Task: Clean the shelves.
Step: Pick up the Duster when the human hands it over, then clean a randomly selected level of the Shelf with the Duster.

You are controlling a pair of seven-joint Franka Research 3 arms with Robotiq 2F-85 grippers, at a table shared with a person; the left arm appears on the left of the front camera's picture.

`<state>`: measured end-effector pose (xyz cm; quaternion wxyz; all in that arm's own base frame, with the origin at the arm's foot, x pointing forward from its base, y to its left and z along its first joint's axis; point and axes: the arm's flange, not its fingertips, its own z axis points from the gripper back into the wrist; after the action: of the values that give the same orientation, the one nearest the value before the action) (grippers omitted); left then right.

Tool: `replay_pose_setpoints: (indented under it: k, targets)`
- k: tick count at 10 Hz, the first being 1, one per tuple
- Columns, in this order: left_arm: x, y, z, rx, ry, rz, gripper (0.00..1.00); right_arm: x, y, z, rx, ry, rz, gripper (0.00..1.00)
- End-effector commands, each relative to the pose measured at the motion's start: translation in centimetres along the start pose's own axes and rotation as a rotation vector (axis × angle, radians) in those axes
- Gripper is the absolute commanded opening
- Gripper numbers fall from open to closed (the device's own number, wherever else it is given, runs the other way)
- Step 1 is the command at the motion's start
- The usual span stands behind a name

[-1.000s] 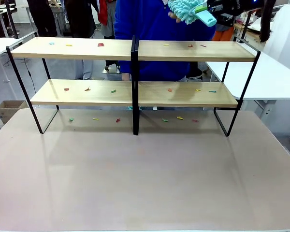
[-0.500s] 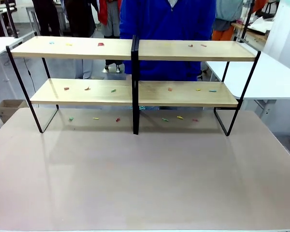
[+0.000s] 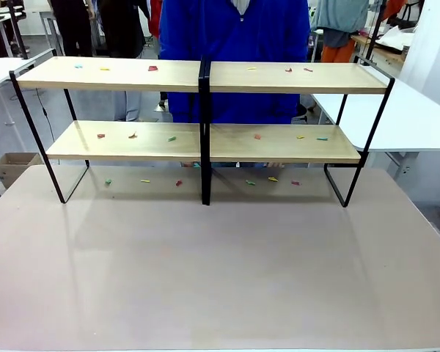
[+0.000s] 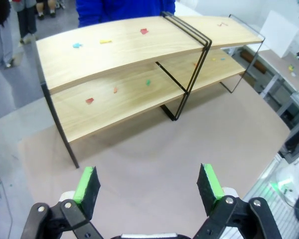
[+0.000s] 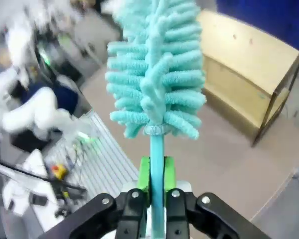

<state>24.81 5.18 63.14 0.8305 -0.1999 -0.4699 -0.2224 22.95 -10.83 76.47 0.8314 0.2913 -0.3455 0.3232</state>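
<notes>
Well, the shelves [image 3: 154, 141] stand upright along the far side of the desk [image 3: 220, 279], taking up most of its width, with a black post at the middle. Right behind them stands a person [image 3: 235, 37] in a blue top. Small coloured scraps [image 3: 152, 68] lie scattered over the top board and the lower board, and a few more sit on the desk under the rack. The near part of the desk is bare.

The left hand [image 4: 148, 174] hangs above the near left part of the desk, well apart from the shelves and pointed toward their left end. Its fingers are spread wide, green pads facing each other, with nothing between them.

The right hand [image 5: 156, 172] is clamped tight on the thin teal handle of a duster [image 5: 157, 69], whose fluffy teal head sticks straight out beyond the fingertips. From that wrist, one end of the shelves shows far off past the duster head, so the duster is well clear of the boards.
</notes>
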Motion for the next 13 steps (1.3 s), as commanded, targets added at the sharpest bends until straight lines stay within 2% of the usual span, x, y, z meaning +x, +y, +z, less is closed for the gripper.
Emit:
replay_pose_setpoints:
  k: [1, 2, 3, 13]
  targets:
    - [0.0, 0.1, -0.1, -0.003, 0.0, 0.004, 1.0, -3.8, -0.9, 1.1, -0.002, -0.03, 0.197, 0.0]
    - [0.0, 0.1, -0.1, -0.003, 0.0, 0.004, 1.0, -5.1, -1.2, 1.2, -0.053, -0.106, 0.161, 0.0]
    - [0.0, 0.1, -0.1, -0.003, 0.0, 0.004, 1.0, -1.8, -0.8, 1.0, -0.012, 0.013, 0.11, 0.0]
    - [0.0, 0.1, -0.1, -0.003, 0.0, 0.004, 1.0, -1.8, -0.8, 1.0, -0.012, 0.013, 0.11, 0.0]
